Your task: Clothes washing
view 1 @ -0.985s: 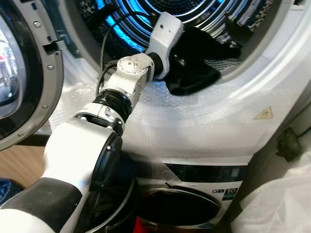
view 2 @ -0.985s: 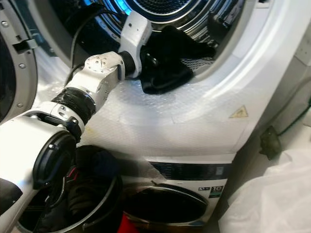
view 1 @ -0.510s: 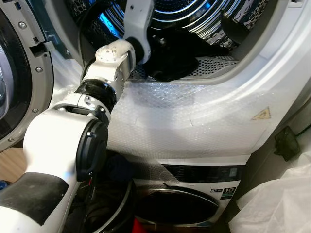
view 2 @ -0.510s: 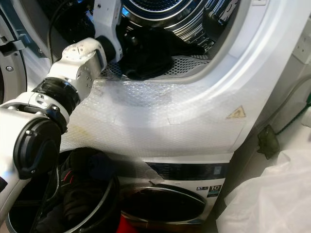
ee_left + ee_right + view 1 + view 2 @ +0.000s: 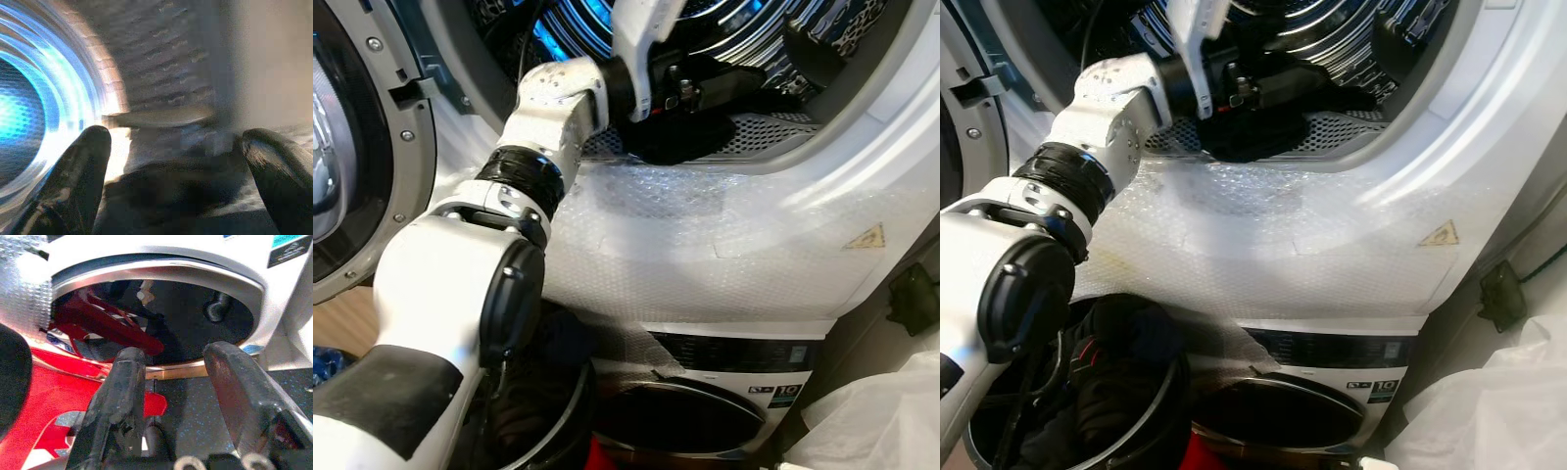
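Inside drum (image 5: 773, 29), left claw (image 5: 176, 147) spread, over black garment (image 5: 685, 137)

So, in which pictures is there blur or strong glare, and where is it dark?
Left wrist view: soft and blurred, with strong blue-white glare from the lit drum beside the open left end effector. Eye views: mostly sharp, the dark garment at the drum mouth shows no detail, and bright reflections lie on the bubble wrap. Right wrist view: the right end effector's fingers are near and soft.
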### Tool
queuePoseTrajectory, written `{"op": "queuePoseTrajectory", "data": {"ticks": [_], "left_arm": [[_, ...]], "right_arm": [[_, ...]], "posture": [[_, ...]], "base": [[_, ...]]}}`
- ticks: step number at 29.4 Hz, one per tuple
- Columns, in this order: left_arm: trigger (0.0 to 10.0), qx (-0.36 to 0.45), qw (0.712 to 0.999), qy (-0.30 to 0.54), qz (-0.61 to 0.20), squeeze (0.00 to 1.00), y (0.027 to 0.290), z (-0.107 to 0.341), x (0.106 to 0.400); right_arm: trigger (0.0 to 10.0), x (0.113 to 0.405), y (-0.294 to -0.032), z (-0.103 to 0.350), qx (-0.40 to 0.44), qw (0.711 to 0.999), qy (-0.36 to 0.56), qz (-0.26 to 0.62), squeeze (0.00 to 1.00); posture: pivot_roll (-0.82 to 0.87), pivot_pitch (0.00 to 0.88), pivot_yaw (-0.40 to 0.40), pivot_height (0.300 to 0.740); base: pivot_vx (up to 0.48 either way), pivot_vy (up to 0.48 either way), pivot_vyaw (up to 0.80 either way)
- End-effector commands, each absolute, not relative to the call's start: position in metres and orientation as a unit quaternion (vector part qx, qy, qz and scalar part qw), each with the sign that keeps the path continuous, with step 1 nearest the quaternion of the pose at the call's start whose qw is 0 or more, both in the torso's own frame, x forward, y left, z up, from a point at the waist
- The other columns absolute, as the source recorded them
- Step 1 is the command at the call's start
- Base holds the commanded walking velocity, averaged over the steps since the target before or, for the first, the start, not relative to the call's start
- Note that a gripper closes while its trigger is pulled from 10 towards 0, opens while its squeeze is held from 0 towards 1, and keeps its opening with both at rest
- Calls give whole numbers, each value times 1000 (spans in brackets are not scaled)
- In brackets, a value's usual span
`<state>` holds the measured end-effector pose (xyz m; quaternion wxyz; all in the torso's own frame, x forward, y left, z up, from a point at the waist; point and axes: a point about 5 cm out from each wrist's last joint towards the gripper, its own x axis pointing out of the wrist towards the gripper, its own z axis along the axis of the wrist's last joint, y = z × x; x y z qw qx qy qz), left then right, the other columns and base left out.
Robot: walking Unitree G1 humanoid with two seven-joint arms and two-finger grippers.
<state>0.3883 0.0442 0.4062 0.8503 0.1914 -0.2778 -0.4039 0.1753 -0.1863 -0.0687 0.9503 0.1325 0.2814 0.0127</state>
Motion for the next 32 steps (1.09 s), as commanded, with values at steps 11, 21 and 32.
{"op": "queuePoseTrajectory", "data": {"ticks": [11, 21, 32], "left_arm": [[10000, 176, 852, -348, -349, 0, 7, 385, 366], [10000, 109, 910, -337, -215, 0, 44, 393, 342], [10000, 73, 949, -202, -230, 0, 66, 369, 342]], "right_arm": [[10000, 184, -169, -71, 144, 942, 303, 15, 0], [10000, 188, -171, -71, 142, 939, 314, 5, 0], [10000, 195, -170, -69, 140, 940, 313, 9, 0]], "posture": [[-76, 0, 144, 740], [-40, 0, 144, 740], [-17, 0, 149, 740]], "base": [[0, 0, 0], [0, 0, 0], [0, 0, 0]]}}
